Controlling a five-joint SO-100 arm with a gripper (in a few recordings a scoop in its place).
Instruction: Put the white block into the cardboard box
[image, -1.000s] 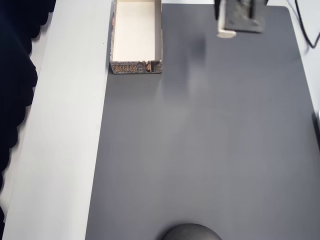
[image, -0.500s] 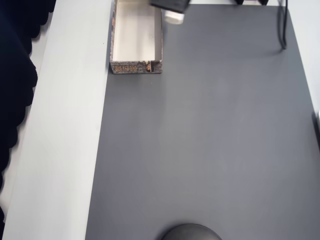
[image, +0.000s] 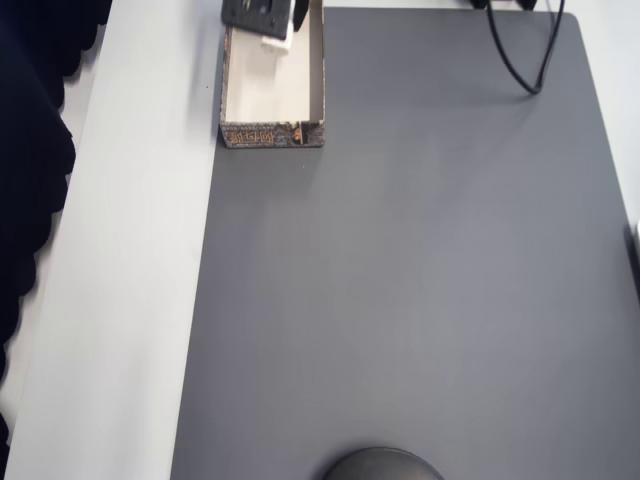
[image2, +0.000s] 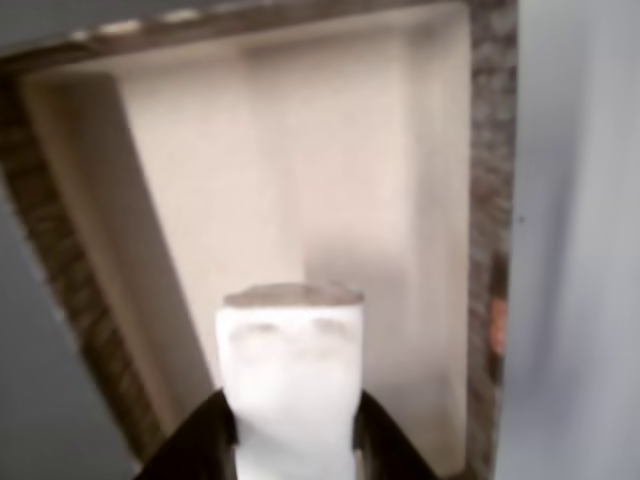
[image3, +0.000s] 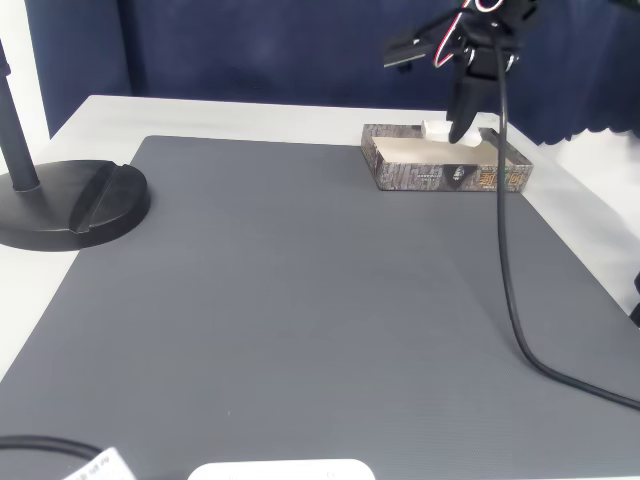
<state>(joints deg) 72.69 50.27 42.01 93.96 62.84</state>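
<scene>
The gripper (image2: 290, 440) was clamped on the white block (image2: 291, 385), its dark fingers (image2: 205, 440) pressing the block's two long sides in the wrist view. The block's long axis ran out from the fingers, its free end pointing down into the cardboard box (image2: 487, 200). It hung over the box's cream inside, above the floor. In the fixed view the block (image3: 436, 130) showed just over the box's (image3: 440, 177) patterned wall, beside the gripper (image3: 462, 128). The box sat at the edge of a dark grey mat (image3: 300, 300) on a white table (image: 130, 300). A black round stand base (image3: 75, 200) stood on the table; dark blue cloth (image3: 250, 50) hung behind.
</scene>
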